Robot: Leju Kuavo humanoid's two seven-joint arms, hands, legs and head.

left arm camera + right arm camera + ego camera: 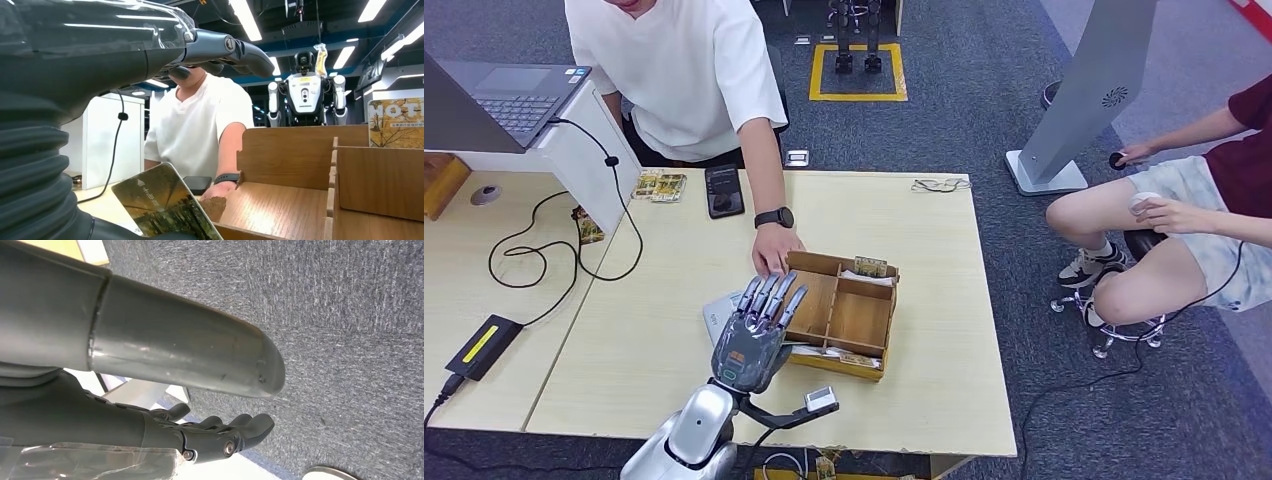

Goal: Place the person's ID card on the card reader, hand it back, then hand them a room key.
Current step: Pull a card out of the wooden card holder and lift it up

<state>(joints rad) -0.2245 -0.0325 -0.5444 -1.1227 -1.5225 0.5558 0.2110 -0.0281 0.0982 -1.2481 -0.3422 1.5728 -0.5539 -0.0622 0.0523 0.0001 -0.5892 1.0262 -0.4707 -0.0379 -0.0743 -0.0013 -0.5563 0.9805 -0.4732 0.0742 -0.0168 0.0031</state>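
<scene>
Reaching over the table (624, 340), the left hand (759, 330) hovers at the wooden tray (864, 320), fingers extended and a picture-printed card (165, 210) near its thumb, not held — apparently a room key; the person's hand (774, 250) rests at the tray's far corner, steadying it; the right hand (210, 435) hangs released, grasping nothing.

I had the left arm (692, 425) stretched forward from below, its hand (754, 335) palm-down with fingers (776, 293) extended and slightly apart, a card beneath the palm, not gripped. The right hand (200, 435) hung low, its fingers extended, holding nothing.
</scene>
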